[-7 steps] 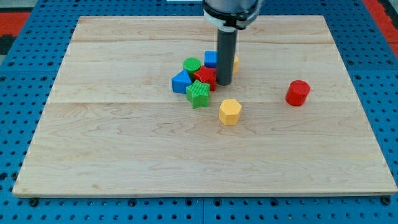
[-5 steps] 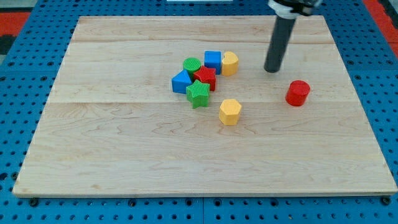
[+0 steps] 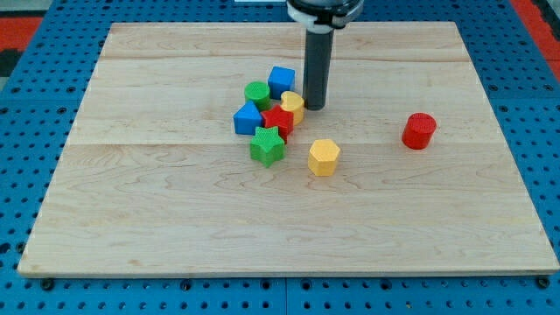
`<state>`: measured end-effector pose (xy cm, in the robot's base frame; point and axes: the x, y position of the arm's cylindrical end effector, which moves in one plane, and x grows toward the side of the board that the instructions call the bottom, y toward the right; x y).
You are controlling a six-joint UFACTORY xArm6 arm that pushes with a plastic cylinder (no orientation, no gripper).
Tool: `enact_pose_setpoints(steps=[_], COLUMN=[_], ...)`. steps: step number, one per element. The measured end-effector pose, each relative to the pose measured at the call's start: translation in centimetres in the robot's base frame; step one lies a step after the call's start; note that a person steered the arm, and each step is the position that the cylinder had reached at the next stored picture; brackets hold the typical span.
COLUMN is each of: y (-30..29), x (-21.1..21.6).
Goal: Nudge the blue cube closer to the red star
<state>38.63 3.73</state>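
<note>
**Tip crowding the cluster**

I'm resting my tip (image 3: 313,107) — a bare rod, gripping nothing — just right of the yellow block (image 3: 292,106). The blue cube (image 3: 281,81) is sitting above the red star (image 3: 277,121), near it. The wooden board (image 3: 175,227) is lying wide open below — blue pegboard (image 3: 26,105) all around.

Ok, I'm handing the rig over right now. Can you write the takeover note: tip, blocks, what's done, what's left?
My tip is down on the board, just to the view's right of the small yellow block in the cluster.
Blue cube sits at the cluster's top; red star lies below it, toward the view's bottom, with the yellow block and the green cylinder flanking the gap.
Done: nothing conclusive; cube and star look apart.
Left: bring the tip above the cube and push it down toward the star.
</note>
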Motion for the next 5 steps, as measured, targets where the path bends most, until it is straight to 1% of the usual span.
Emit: enact_pose_setpoints(steps=[1, 2, 3, 4, 5], y=[-3.4, -4.7, -6.8, -9.0, -6.8], x=[0.4, -0.4, -2.9, -2.9, -6.7])
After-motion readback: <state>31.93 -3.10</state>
